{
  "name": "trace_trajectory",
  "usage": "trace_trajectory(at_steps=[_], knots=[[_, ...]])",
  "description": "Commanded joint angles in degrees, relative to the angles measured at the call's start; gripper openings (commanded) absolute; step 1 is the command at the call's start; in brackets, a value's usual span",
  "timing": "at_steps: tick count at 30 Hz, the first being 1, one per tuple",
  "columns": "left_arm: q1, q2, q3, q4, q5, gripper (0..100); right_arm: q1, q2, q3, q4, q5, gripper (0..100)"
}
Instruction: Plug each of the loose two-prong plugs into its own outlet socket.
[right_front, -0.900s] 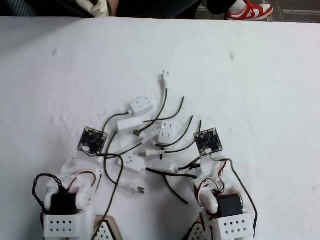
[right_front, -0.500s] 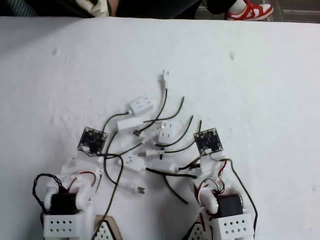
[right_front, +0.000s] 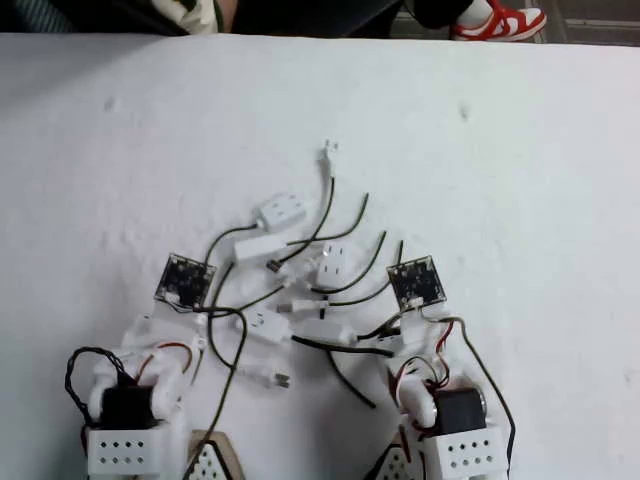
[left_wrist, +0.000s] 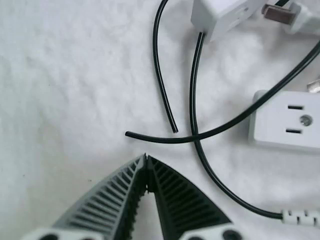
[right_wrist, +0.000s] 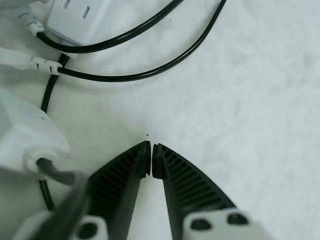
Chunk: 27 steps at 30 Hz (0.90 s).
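White cloth (right_front: 520, 180), nubbly and faintly rumpled, covered my table. On it, between my two arms, lay the heap of outlet sockets (right_front: 283, 210), loose plugs (right_front: 262, 374) and thin black cords (right_front: 331, 195). From above they crossed so closely that I could not tell which cord ran to which block, and none looked plugged in. One small plug (right_front: 329, 151) lay apart at the far end of its cord. My left wrist camera was plainer: my left gripper (left_wrist: 146, 172) had its ribbed jaws pressed together on nothing, just short of a loose cord end (left_wrist: 128, 134). Past that a face-up socket (left_wrist: 287, 120) showed its slots and round hole, though the frame edge cut it off. A second block (left_wrist: 220, 14) sat with bare prongs (left_wrist: 276, 12) just beside it, not inserted. My right gripper (right_wrist: 151, 160) was closed to a hairline, empty, over bare cloth. Near it lay a white body (right_wrist: 27, 135), half out of frame, plug or block I could not tell. Farther off, two cords crossed in front of a far socket (right_wrist: 80, 17). Beyond the table's far edge lay a dark strip of the room.
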Motion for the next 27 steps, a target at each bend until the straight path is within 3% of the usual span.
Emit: trace_trajectory(at_steps=[1,22,27], knots=[[0.40,-0.04,-0.18,0.44,0.00,3,0.31,-0.48,0.62,0.31,0.09,1.8],[0.22,-0.13,-0.18,0.44,-0.09,3,0.13,-0.22,0.62,0.31,-0.09,1.8],[-1.10,-0.13,-6.68,2.73,-0.09,3,0.13,-0.22,0.62,0.31,-0.18,1.8]])
